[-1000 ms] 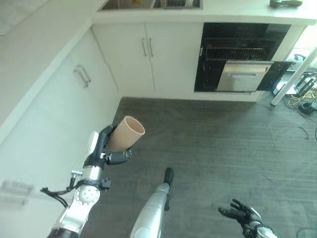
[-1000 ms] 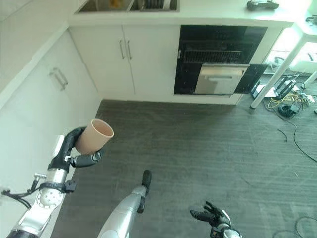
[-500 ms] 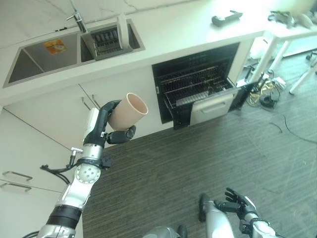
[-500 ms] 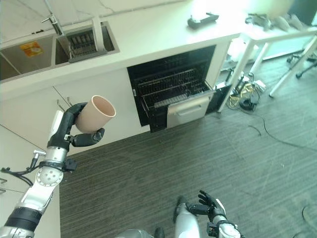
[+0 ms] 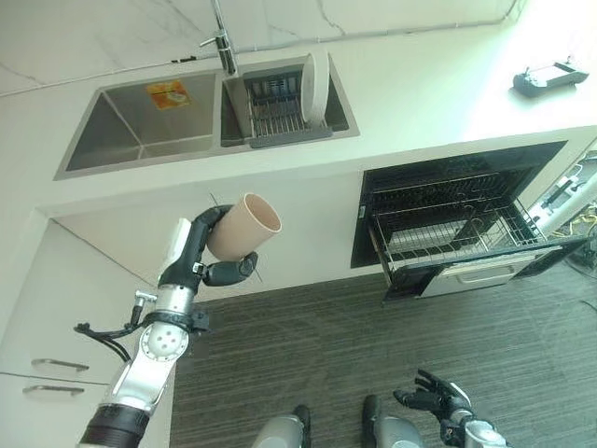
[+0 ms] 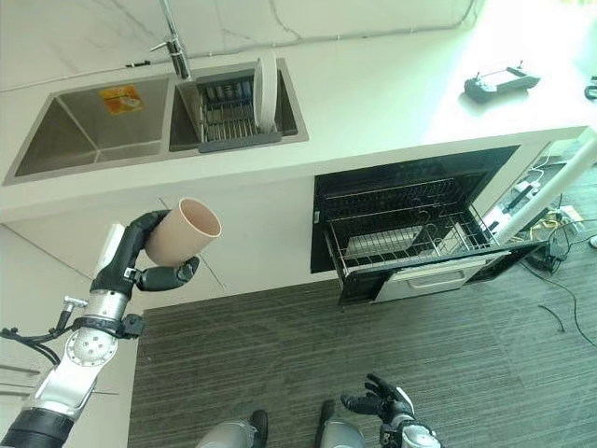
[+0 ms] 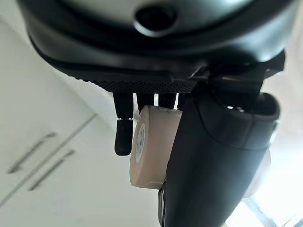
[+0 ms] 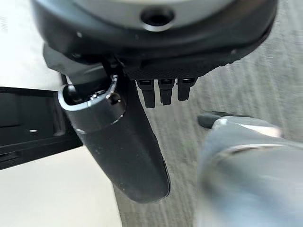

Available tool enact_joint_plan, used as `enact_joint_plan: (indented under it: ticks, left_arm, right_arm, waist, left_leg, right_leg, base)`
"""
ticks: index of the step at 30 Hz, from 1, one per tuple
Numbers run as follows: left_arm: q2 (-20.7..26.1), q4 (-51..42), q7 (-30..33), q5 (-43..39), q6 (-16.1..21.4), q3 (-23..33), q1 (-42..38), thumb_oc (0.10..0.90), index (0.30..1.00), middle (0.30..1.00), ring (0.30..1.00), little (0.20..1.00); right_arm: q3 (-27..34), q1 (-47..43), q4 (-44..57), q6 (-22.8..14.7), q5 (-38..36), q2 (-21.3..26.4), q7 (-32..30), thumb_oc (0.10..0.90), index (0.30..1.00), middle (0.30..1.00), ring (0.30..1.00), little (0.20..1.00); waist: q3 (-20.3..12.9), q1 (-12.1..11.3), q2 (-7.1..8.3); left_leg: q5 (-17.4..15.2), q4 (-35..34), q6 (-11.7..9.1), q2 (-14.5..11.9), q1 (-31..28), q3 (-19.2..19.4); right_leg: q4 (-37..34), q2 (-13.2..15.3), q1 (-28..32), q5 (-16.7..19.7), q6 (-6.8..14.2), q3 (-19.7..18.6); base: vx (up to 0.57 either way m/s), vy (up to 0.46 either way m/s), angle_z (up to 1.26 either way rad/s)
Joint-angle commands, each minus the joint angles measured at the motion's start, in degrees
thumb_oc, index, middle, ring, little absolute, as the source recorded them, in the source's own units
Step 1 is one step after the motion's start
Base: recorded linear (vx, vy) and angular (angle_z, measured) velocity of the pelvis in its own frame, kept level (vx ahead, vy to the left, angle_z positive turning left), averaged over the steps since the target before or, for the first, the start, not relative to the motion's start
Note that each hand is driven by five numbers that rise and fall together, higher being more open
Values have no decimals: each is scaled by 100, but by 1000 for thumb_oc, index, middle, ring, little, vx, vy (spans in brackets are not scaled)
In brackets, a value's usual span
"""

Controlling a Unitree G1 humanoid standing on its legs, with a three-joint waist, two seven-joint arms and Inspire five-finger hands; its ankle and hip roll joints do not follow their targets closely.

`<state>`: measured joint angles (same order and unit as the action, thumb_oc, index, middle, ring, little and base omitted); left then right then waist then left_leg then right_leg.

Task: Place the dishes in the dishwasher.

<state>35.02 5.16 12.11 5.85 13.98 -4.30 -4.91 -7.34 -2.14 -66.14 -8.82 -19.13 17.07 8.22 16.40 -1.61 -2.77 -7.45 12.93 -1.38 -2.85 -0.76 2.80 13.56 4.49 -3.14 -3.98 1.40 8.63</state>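
A tan cup (image 5: 242,227) is held up in front of the white cabinets with its mouth tilted up and to the right. My left hand (image 5: 194,250) is shut on it, fingers round its far side and thumb under it; the left wrist view has the cup (image 7: 152,146) between the fingers and the thumb (image 7: 213,161). The open dishwasher (image 5: 457,229) is to the right under the counter, its wire rack (image 5: 466,233) pulled out. A white plate (image 5: 313,86) stands on edge in the sink's drainer. My right hand (image 5: 435,403) hangs low over the floor, open and holding nothing.
A double steel sink (image 5: 140,117) with a tap (image 5: 221,42) is set in the white counter (image 5: 420,93). A dark handheld controller (image 5: 552,77) lies on the counter at right. White cabinets (image 5: 56,317) run along the left. Dark plank floor (image 5: 326,345) lies before the dishwasher.
The whole view has swung, so the sink and dishwasher now lie more squarely ahead. The cup stays in my left hand at the same tilt. My right hand stays low and open.
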Motion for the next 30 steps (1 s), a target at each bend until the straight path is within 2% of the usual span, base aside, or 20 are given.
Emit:
enact_joint_plan:
  ticks: [1, 6, 7, 8, 10, 12, 13, 15, 16, 18, 19, 20, 21, 22, 23, 24, 26, 27, 28, 30]
  left_arm:
    - [91, -653, 281, -117, 598, 236, -679, 400, 300, 300, 300, 300]
    - [71, -616, 240, -153, 460, -10, -983, 400, 300, 300, 300, 300]
    - [-83, -923, -233, -402, 598, -310, -1048, 400, 300, 300, 300, 300]
    - [-71, -763, -376, -534, 770, -375, -1125, 400, 300, 300, 300, 300]
    - [-99, -576, -424, -526, 893, -440, -1165, 400, 300, 300, 300, 300]
    - [-206, -639, -418, -227, 877, -483, -1128, 400, 300, 300, 300, 300]
    - [-225, -562, -127, 36, 848, -565, -1169, 400, 300, 300, 300, 300]
    - [-178, -517, 111, 160, 801, -588, -1313, 400, 300, 300, 300, 300]
    - [-64, -510, 341, 182, 736, -601, -1426, 400, 300, 300, 300, 300]
    - [314, -330, 720, -81, 621, -593, -1577, 400, 300, 300, 300, 300]
    - [388, -228, 744, -120, 792, -302, -1368, 400, 300, 300, 300, 300]
    - [357, -377, 766, -95, 669, -110, -1078, 400, 300, 300, 300, 300]
    - [283, -595, 641, -10, 601, 86, -847, 400, 300, 300, 300, 300]
    - [101, -657, 452, 188, 640, 88, -894, 400, 300, 300, 300, 300]
    - [-110, -661, 555, 520, 595, -33, -1054, 400, 300, 300, 300, 300]
    - [-211, -754, 652, 654, 362, -91, -1168, 400, 300, 300, 300, 300]
    - [-137, -890, 693, 580, 98, -19, -1081, 400, 300, 300, 300, 300]
    - [-88, -942, 682, 585, 105, 49, -935, 400, 300, 300, 300, 300]
    - [-36, -978, 770, 618, 98, 137, -765, 400, 300, 300, 300, 300]
    - [102, -925, 805, 557, 218, 262, -594, 400, 300, 300, 300, 300]
  right_arm:
    - [82, 38, 92, -532, -6, 352, 24, 800, 900, 900, 900, 900]
    - [212, 144, 202, -260, -360, 327, 345, 800, 900, 900, 900, 900]
    - [739, 357, 298, -793, -695, -160, 967, 800, 900, 900, 900, 900]
    - [688, 393, 359, -748, -909, -112, 1023, 800, 900, 900, 900, 900]
    - [579, 305, 314, -696, -1177, -24, 1181, 800, 900, 900, 900, 900]
    - [583, 253, 327, -609, -1265, 43, 1123, 800, 900, 900, 900, 900]
    - [514, 203, 323, -640, -981, 71, 1058, 800, 900, 900, 900, 900]
    - [396, 85, 458, -606, -1013, 120, 1012, 800, 900, 900, 900, 900]
    - [320, -36, 775, -400, -1017, 156, 889, 800, 900, 900, 900, 900]
    - [245, -333, 1185, -11, -806, 160, 736, 800, 900, 900, 900, 900]
    - [171, -371, 1162, -73, -643, 171, 936, 800, 900, 900, 900, 900]
    - [46, -286, 1201, 41, -836, 167, 846, 800, 900, 900, 900, 900]
    - [177, -109, 1275, 94, -1017, 176, 657, 800, 900, 900, 900, 900]
    - [270, 152, 1456, 121, -854, 173, 459, 800, 900, 900, 900, 900]
    - [291, 272, 1451, -3, -915, 153, 312, 800, 900, 900, 900, 900]
    - [321, 311, 1499, 25, -1032, 181, 238, 800, 900, 900, 900, 900]
    - [250, 265, 1340, -14, -948, 132, 284, 800, 900, 900, 900, 900]
    - [169, 194, 1201, -79, -846, 72, 305, 800, 900, 900, 900, 900]
    - [54, 104, 1005, -175, -798, 37, 353, 800, 900, 900, 900, 900]
    - [-17, 12, 725, -317, -812, 8, 405, 800, 900, 900, 900, 900]
  waist:
    - [-158, 257, -1]
    - [-179, 452, -92]
    - [-191, 48, -408]
    - [-164, 175, -359]
    - [-198, 165, -358]
    - [-185, 137, -250]
    - [-90, 73, -171]
    - [17, -12, -120]
    - [99, -8, -81]
    - [225, 100, 34]
    - [213, 40, 25]
    - [126, 20, -22]
    - [131, 109, -43]
    - [111, 271, -29]
    - [40, 362, -6]
    - [-47, 365, 22]
    - [-180, 242, -107]
    - [-255, 96, -164]
    - [-287, -64, -192]
    - [-395, -198, -230]
  left_leg:
    - [-410, 426, 22, -125, 334, 532]
    - [-429, 426, -52, -280, 409, 666]
    - [-613, 426, 546, 358, 473, -255]
    - [-650, 426, 633, 438, 410, -346]
    - [-607, 426, 530, 343, 470, -384]
    - [-594, 426, 545, 415, 465, -419]
    - [-580, 426, 636, 377, 397, -374]
    - [-563, 426, 599, 214, 271, -229]
    - [-609, 426, 530, 59, 179, -112]
    - [-901, 455, 290, -362, -102, -237]
    - [-770, 426, 5, -1026, -116, -316]
    - [-503, 426, -306, -1603, 29, -263]
    - [48, 426, -407, -2073, 268, 154]
    - [277, 426, -451, -2143, 264, 1027]
    - [132, 426, -414, -1761, 217, 1715]
    - [-95, 426, -276, -1088, 276, 1745]
    - [-474, 426, 14, -69, 280, 1362]
    - [-572, 426, 109, 300, 302, 821]
    - [-525, 426, 229, 564, 362, 362]
    - [-552, 426, 273, 626, 376, 87]
  right_leg:
    - [363, 93, 196, -1046, 116, 368]
    - [363, 120, 228, -1094, 121, 584]
    - [894, 553, 375, -381, 436, 985]
    - [1255, 331, 79, -425, 422, 503]
    - [1190, 76, 269, -978, 178, 720]
    - [1302, -30, 221, -808, 236, 616]
    - [1623, 276, 72, -799, 307, 594]
    - [1257, 758, 160, -735, 288, 621]
    - [759, 1105, 253, -675, 326, 516]
    - [363, 1776, -90, -28, 757, -406]
    - [363, 1604, -65, -319, 907, -268]
    - [363, 1335, 23, -562, 882, 80]
    - [494, 1078, 187, -857, 663, 417]
    - [395, 875, 507, -1039, 436, 974]
    - [363, 814, 532, -1085, 289, 1459]
    - [363, 797, 446, -1064, 263, 1488]
    - [363, 526, 342, -1090, 241, 1276]
    - [363, 314, 295, -1134, 224, 1034]
    - [363, 179, 235, -1070, 170, 829]
    - [363, 43, 290, -1141, 143, 688]
  base:
    - [-20, -36, 25]
    - [8, 69, 44]
    - [80, 57, 13]
    - [99, -11, 33]
    - [118, -76, 83]
    - [105, -152, 37]
    - [62, -395, -19]
    - [19, -609, 2]
    - [-14, -904, -36]
    - [30, -1635, -80]
    - [108, -1995, -68]
    - [116, -1845, -72]
    - [101, -1777, 27]
    - [-26, -1626, 177]
    - [-107, -1347, 294]
    - [-119, -844, 234]
    - [8, -475, -45]
    - [29, -323, -159]
    - [62, -228, -201]
    - [86, -134, -260]
